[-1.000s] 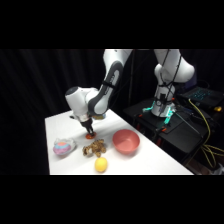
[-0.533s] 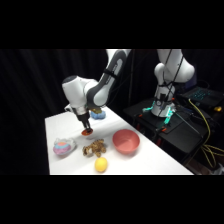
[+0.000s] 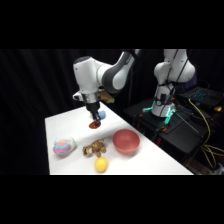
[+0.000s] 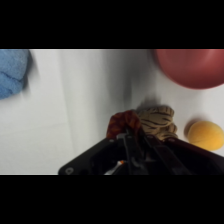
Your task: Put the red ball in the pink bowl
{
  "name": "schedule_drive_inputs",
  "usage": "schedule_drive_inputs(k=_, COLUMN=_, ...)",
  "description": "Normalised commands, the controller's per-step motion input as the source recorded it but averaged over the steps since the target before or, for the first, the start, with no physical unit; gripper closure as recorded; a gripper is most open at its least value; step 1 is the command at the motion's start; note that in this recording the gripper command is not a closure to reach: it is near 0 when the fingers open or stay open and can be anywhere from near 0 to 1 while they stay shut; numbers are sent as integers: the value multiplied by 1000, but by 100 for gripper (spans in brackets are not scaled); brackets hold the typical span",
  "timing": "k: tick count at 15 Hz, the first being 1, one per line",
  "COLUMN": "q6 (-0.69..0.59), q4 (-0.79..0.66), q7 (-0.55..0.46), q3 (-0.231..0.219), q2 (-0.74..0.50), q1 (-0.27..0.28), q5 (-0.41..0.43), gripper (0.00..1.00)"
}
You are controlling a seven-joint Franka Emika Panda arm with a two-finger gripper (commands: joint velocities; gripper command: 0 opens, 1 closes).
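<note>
Red ball (image 3: 94, 124) pinched in raised pincer (image 3: 94, 121), well apart from pink bowl (image 3: 125, 141).

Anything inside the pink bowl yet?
The pink bowl looks empty in the side view; its near inner wall is hidden. The red ball hangs at the gripper, above the table.

I can read no text, label, brand, number or sign anywhere in either view, on the desk or on the equipment.

The arm (image 3: 107, 75) rose from beside the toy (image 3: 94, 147), lifting the gripper (image 3: 94, 121) with the red ball (image 3: 94, 124) clear of the table (image 3: 150, 162).
</note>
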Motion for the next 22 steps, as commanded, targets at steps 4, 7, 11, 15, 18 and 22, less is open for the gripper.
schedule_drive_inputs(k=4, q6=-91, q4=-473, q7=192, q3=82, q2=-500, q1=136, q5=-198, gripper=27)
schedule_drive_inputs(k=7, q6=-90, q4=-436, q7=146, q3=122, q2=-461, q1=90, q5=-128, gripper=27)
schedule_drive_inputs(k=11, q6=-47, q4=-330, q7=72, q3=134, q2=-330, q1=55, q5=30, gripper=27)
schedule_drive_inputs(k=15, q6=-61, q4=-147, q7=5, q3=124, q2=-190, q1=64, q5=131, gripper=27)
schedule_drive_inputs(k=18, q6=-69, q4=74, q7=-83, q3=62, q2=-1, q1=23, q5=150, gripper=25)
schedule_drive_inputs(k=22, q6=-59, q4=202, q7=-138, q3=5, q2=133, q1=-25, q5=134, gripper=25)
